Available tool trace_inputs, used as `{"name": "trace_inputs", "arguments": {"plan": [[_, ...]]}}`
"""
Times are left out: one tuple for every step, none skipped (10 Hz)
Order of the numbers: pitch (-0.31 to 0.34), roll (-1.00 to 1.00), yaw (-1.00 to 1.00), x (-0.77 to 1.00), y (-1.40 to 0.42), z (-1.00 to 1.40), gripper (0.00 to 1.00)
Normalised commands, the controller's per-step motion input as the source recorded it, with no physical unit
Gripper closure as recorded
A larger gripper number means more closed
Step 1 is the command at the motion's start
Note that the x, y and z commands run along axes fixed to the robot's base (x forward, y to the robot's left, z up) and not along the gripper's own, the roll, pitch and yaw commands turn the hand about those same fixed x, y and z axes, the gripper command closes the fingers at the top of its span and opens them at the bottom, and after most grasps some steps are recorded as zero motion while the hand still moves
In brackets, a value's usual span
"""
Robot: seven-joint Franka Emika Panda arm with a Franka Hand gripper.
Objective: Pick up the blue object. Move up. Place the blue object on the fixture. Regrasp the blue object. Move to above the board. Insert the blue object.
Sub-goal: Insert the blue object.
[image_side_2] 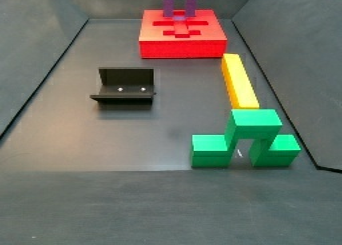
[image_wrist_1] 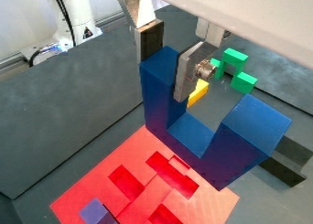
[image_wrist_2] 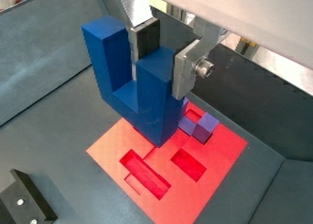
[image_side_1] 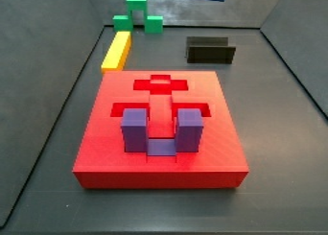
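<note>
My gripper (image_wrist_1: 171, 63) is clamped on one prong of the blue object (image_wrist_1: 208, 132), hanging above the board (image_wrist_1: 134, 186). In that wrist view a yellow bar (image_wrist_1: 197, 93) and green block (image_wrist_1: 235, 69) lie beyond, with the fixture (image_wrist_1: 288, 159) off to the side.

Wrist view: gripper (image_wrist_2: 166, 54) holds the blue object (image_wrist_2: 137, 81) over the board (image_wrist_2: 166, 154); a purple block (image_wrist_2: 200, 127) shows behind it, fixture (image_wrist_2: 32, 200) apart on the floor.

Side view: purple block (image_side_1: 161, 130) sits in the board (image_side_1: 160, 133); yellow bar (image_side_1: 118, 49), green block (image_side_1: 137, 14), fixture (image_side_1: 210, 50) behind. Gripper out of frame.

Side view: fixture (image_side_2: 124, 86) well apart from the board (image_side_2: 183, 34); yellow bar (image_side_2: 239, 80) lies just short of green block (image_side_2: 246, 139).

The gripper (image_wrist_2: 160, 54) jaws clamp one prong of the blue object (image_wrist_2: 137, 89) above the board (image_wrist_2: 171, 159).
</note>
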Motion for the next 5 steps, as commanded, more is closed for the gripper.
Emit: {"name": "trace_inputs", "arguments": {"plan": [[-0.079,0.00,0.01,0.15,0.10,-1.00,1.00],[-0.026,0.00,0.02,0.15,0.20,-1.00,1.00],[-0.059,0.01,0.00,0.00,0.33,-1.00,1.00],[-0.116,0.01,0.00,-0.11,0.47,-0.97,1.00],[-0.189,-0.02,0.00,-0.01,0.19,-0.55,1.00]]}}
